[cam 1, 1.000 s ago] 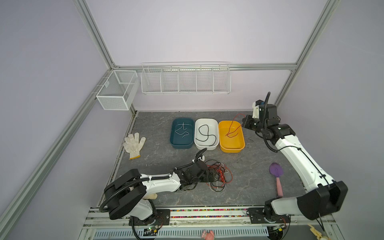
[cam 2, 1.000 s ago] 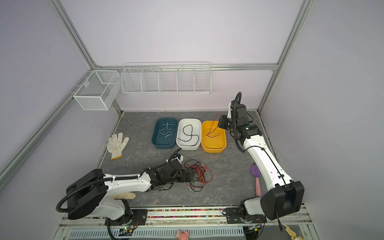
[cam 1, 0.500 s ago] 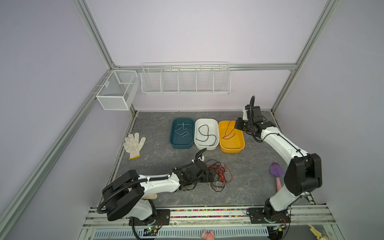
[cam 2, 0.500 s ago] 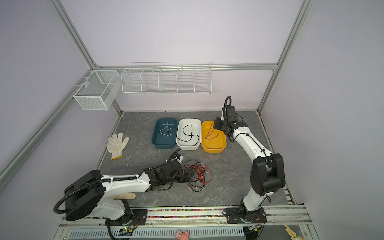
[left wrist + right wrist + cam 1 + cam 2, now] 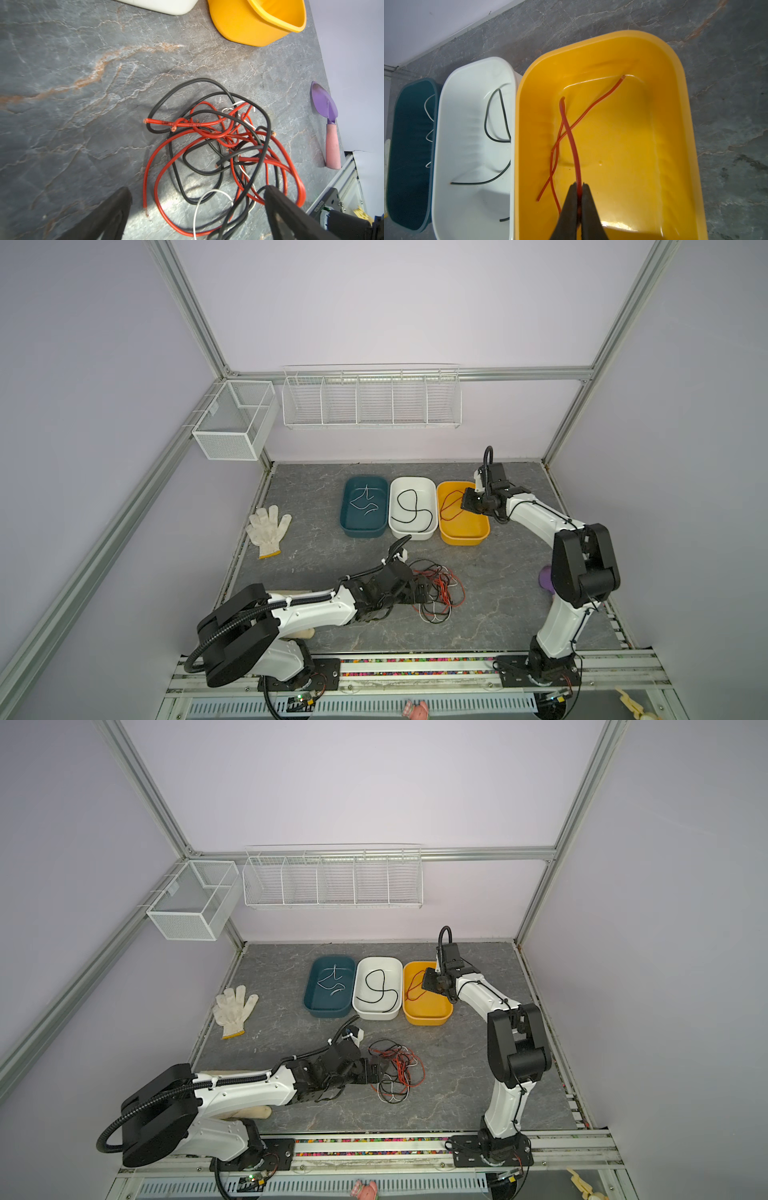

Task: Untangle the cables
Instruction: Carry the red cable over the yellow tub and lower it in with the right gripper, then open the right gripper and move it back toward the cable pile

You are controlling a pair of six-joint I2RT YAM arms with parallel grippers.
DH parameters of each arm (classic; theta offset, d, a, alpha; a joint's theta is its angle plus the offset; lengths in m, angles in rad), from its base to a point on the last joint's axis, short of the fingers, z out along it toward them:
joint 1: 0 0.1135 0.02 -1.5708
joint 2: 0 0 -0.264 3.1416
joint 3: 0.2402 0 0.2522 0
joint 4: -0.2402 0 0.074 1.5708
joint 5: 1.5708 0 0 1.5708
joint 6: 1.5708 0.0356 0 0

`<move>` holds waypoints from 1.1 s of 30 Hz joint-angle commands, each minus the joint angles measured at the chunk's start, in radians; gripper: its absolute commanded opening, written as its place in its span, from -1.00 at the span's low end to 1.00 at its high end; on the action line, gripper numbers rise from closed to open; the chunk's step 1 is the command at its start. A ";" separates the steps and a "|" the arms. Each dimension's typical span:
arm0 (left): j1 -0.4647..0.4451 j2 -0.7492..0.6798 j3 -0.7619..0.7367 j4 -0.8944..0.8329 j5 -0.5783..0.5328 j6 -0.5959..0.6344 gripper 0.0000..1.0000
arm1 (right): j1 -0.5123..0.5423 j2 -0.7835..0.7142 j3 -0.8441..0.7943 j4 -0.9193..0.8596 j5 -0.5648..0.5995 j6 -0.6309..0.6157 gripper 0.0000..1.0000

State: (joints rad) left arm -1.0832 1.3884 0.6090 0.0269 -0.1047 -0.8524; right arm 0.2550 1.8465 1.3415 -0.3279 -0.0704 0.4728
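A tangle of red, black and white cables (image 5: pixel 436 591) (image 5: pixel 397 1069) lies on the grey table near the front. My left gripper (image 5: pixel 196 191) (image 5: pixel 419 592) is open and low at the tangle's left edge, with strands lying between its fingers (image 5: pixel 276 199) but nothing gripped. My right gripper (image 5: pixel 578 185) (image 5: pixel 467 502) is shut on a single red cable (image 5: pixel 571 141), held over the yellow bin (image 5: pixel 683 104) (image 5: pixel 478 533). The ends of this cable (image 5: pixel 598 101) hang into that bin. The white bin (image 5: pixel 411 482) holds a black cable (image 5: pixel 409 508), and the teal bin (image 5: pixel 361 531) holds white cables (image 5: pixel 365 502).
A white glove (image 5: pixel 267 526) lies at the table's left. A purple trowel with a pink handle (image 5: pixel 325 106) lies at the right, mostly hidden behind the right arm in the top left view and fully hidden in the top right view. Wire baskets (image 5: pixel 370 398) hang on the back wall.
My right arm has folded in and carried the red cable left and down over the yellow bin. The left arm and the tangle have not moved.
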 commanded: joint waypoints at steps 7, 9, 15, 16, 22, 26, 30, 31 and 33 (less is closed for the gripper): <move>-0.007 -0.016 -0.005 -0.002 -0.018 0.008 0.99 | -0.006 0.019 -0.021 -0.006 -0.028 0.027 -0.80; -0.009 -0.017 -0.005 -0.002 -0.018 0.008 0.99 | -0.006 0.008 -0.025 -0.012 -0.028 0.028 -0.77; -0.013 -0.020 -0.005 0.001 -0.011 0.007 0.99 | -0.006 -0.040 -0.021 -0.056 -0.003 0.023 -0.68; -0.013 -0.017 -0.003 0.001 -0.010 0.005 0.99 | -0.006 -0.046 -0.020 -0.066 0.000 0.020 -0.66; -0.018 -0.017 0.001 -0.010 -0.007 0.007 0.99 | -0.006 -0.078 -0.017 -0.116 0.004 0.016 -0.59; -0.017 -0.019 0.006 -0.016 -0.006 0.010 0.99 | -0.006 -0.112 -0.026 -0.142 0.006 0.012 -0.49; -0.020 -0.017 0.015 -0.025 -0.003 0.015 0.99 | -0.006 -0.163 -0.051 -0.157 0.008 0.010 -0.29; -0.020 -0.016 0.017 -0.025 -0.001 0.015 0.99 | -0.006 -0.178 -0.057 -0.160 0.006 0.009 -0.21; -0.020 -0.014 0.020 -0.022 0.007 0.017 1.00 | -0.005 -0.215 -0.069 -0.172 -0.009 0.005 0.02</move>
State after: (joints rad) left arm -1.0962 1.3872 0.6086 0.0185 -0.1036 -0.8513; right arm 0.2550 1.6913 1.2972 -0.4606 -0.0696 0.4828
